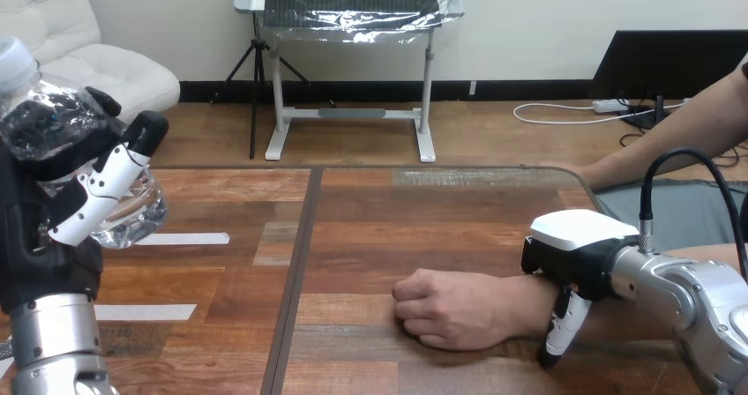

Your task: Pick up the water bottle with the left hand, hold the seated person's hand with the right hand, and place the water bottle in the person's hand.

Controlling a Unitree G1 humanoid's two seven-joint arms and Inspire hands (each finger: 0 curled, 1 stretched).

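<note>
The left hand (88, 192) grips the water bottle (40, 117) with its fingers wrapped round the body. It holds the bottle well above the tabletop (397, 219) at the view's left edge, with the cap tilted up and to the left. The person's hand (450, 307) lies well apart, to the right and lower, resting on the tabletop as a closed fist. The right hand (578, 241) sits over the person's wrist (527, 305), a finger curled down its near side. The bottle likely has to travel right and down, and the fist must open.

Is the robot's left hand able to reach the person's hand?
Probably yes: nothing stands on the table between the left hand, holding the water bottle, and the person's hand, though that hand is a closed fist.
</note>
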